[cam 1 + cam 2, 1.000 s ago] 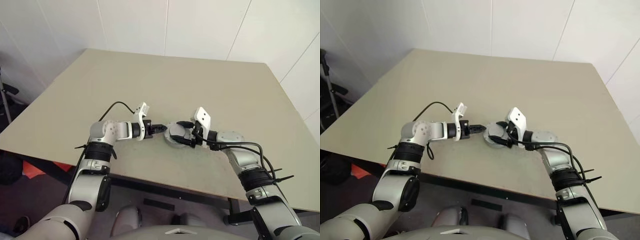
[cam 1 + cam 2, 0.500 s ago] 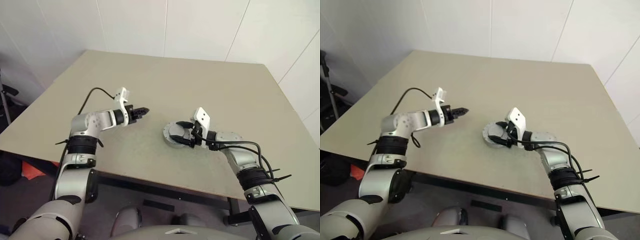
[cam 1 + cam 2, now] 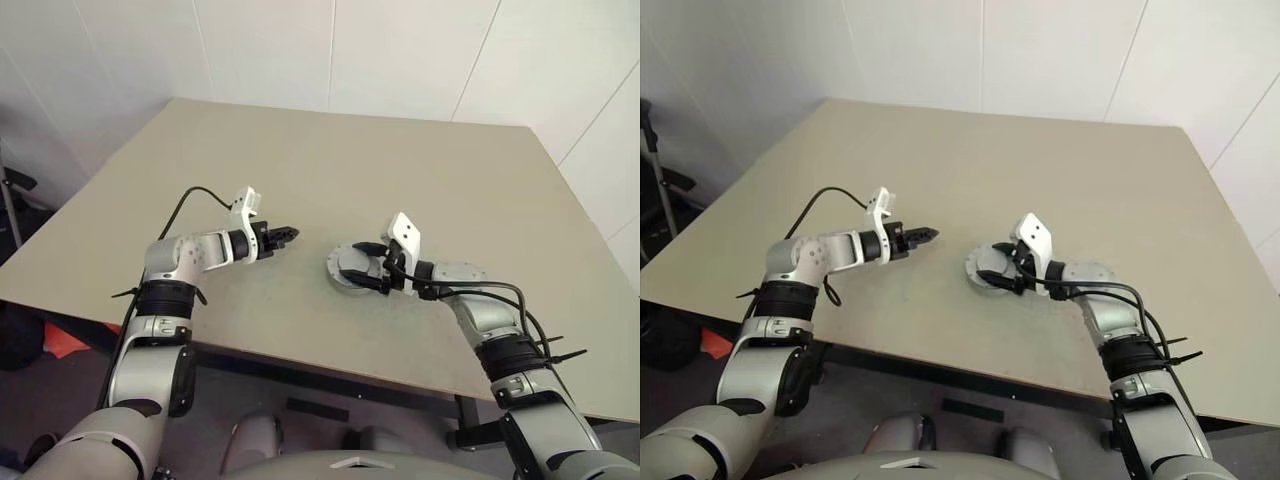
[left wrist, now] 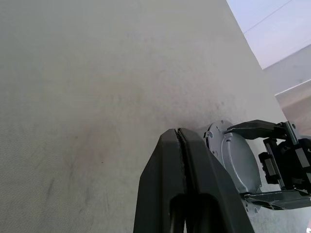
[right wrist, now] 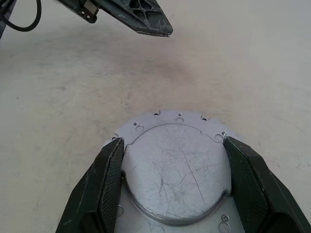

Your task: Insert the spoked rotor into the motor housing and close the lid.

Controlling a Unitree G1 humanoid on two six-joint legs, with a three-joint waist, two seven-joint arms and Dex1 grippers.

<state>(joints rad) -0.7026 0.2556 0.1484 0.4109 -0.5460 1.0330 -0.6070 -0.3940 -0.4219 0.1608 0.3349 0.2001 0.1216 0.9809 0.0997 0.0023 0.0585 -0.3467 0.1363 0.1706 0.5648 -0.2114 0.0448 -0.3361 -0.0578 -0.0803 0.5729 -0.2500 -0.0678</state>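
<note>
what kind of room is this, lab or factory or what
Probably a robot test room or lab, not a factory floor: one bare beige table against plain white panelled walls, with a single motor housing under its lid on it, and no production machinery in view.

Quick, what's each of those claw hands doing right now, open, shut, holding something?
Left gripper: shut, holding nothing, in the air apart from the motor housing.
Right gripper: its two fingers are spread around the lid on the housing, one at each side.

No legible text, label, brand, number or sign on anything.
</note>
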